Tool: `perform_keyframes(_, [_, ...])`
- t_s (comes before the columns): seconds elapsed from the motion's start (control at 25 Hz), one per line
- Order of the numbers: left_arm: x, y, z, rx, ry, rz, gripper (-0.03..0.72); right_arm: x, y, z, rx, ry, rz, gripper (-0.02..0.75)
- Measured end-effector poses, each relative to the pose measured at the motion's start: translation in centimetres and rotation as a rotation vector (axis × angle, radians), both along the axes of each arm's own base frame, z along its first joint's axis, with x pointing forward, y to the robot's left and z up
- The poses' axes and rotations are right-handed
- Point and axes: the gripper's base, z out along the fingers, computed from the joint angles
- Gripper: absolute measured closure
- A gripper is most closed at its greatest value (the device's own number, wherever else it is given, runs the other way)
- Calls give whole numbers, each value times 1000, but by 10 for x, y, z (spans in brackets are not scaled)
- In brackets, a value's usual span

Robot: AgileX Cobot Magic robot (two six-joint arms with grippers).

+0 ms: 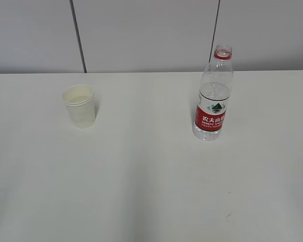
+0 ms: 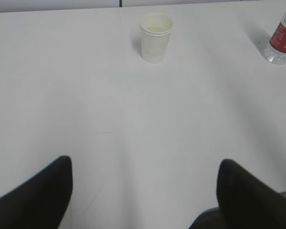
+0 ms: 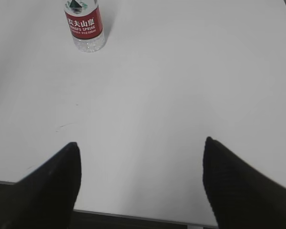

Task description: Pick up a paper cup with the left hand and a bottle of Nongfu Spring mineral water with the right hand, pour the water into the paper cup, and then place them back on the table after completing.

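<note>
A white paper cup (image 1: 80,106) stands upright on the white table (image 1: 141,176) at the left; it also shows in the left wrist view (image 2: 156,37). An uncapped clear bottle (image 1: 213,96) with a red label and red neck ring stands upright at the right, part filled with clear water (image 1: 214,94); its lower part shows in the right wrist view (image 3: 85,25). My left gripper (image 2: 145,164) is open and empty, well short of the cup. My right gripper (image 3: 140,145) is open and empty over the table's near edge, well short of the bottle. Neither arm shows in the exterior view.
A grey panelled wall (image 1: 141,35) stands behind the table. The table's front edge (image 3: 133,217) shows under my right gripper. The bottle's base also shows at the top right of the left wrist view (image 2: 281,43).
</note>
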Motion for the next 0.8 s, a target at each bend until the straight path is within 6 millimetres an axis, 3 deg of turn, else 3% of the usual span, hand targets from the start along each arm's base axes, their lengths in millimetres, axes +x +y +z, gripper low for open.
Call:
perform_keyframes(0.48, [0,-1,0,0,2,75,125,0,2,0,13,1,11,148])
perform_keyframes(0.8, [0,-1,0,0,2,88,125,0,4,-1,34,4,26,71])
